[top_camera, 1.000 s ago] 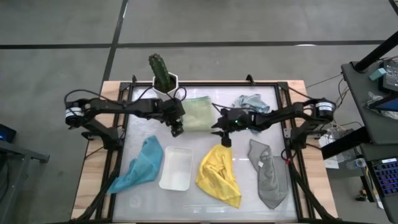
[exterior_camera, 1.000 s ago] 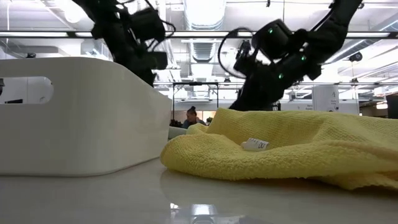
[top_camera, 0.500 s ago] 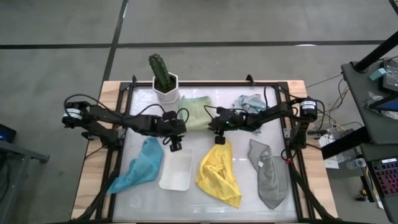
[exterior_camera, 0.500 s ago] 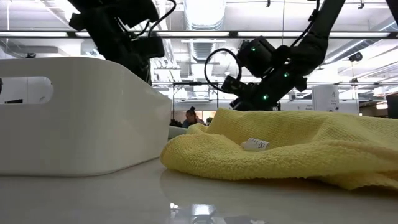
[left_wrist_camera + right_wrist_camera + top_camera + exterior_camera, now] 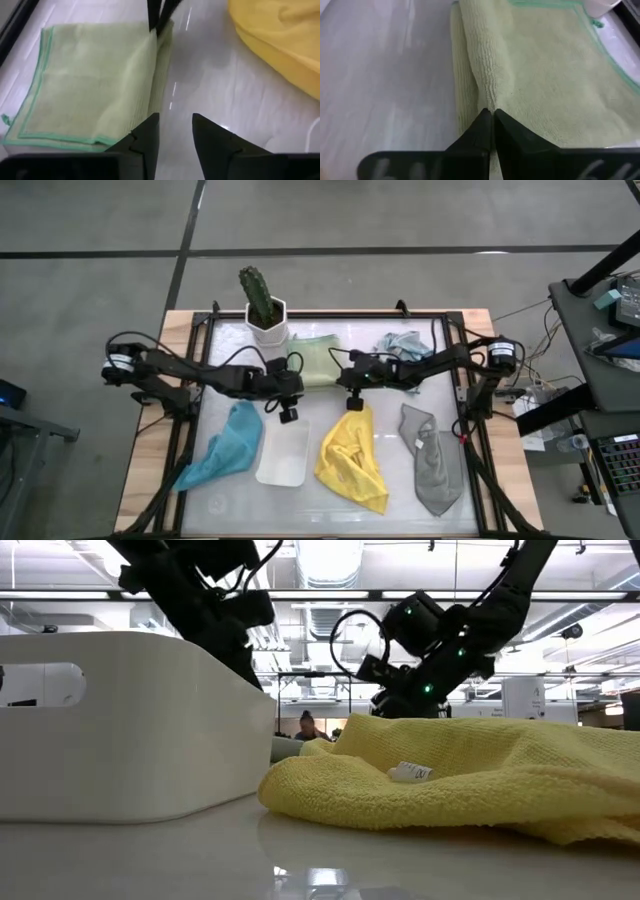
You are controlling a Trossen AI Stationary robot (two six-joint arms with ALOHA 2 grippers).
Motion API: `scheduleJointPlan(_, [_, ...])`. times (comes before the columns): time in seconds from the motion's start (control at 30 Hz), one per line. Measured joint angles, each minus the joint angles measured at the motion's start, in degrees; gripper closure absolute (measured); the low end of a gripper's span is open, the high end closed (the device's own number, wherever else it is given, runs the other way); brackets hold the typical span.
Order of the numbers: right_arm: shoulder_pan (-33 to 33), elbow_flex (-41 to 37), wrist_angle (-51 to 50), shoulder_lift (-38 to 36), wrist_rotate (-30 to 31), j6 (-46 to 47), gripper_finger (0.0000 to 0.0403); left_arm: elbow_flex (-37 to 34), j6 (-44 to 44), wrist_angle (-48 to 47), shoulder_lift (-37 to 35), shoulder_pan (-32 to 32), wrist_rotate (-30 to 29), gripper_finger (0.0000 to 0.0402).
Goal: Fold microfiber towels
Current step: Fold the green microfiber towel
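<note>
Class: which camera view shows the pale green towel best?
The left wrist view: the pale green towel lies nearly whole there, folded. The right wrist view shows a large part of it close up, a fold pinched by the right gripper; the high view shows it partly hidden by the arms; the low view barely shows it.

Bare bench (image 5: 330, 490) between white tray (image 5: 283, 452) and yellow towel (image 5: 352, 460). Potted cactus (image 5: 262, 305) blocks the rear edge beside the pale green towel (image 5: 318, 360).

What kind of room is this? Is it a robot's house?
Probably a robotics lab or workshop, not a house: a white glossy work table on bare grey concrete floor, and a high ceiling with exposed pipes and strip lights.
</note>
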Motion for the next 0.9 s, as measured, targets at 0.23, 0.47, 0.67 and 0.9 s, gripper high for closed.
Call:
scheduleJointPlan(0.23, [0.1,0.0,-6.5,-3.6,-0.1,1.6,0.0394,-0.5,0.1,0.2,4.3,0.0,0.7,0.0326])
scheduleJointPlan(0.47, [0.5,0.0,-9.6,-2.0,-0.1,3.5,0.0394,-0.5,1.2,0.2,5.1,0.2,0.7,0.0342])
scheduleJointPlan(0.67, [0.5,0.0,-9.2,-0.5,-0.3,4.7,0.0394,-0.5,2.2,0.1,4.8,0.4,0.7,0.0343])
scheduleJointPlan(0.9, [0.5,0.3,-9.5,-0.7,-1.9,5.5,0.0363,-0.6,4.8,4.4,5.2,1.0,0.6,0.0343])
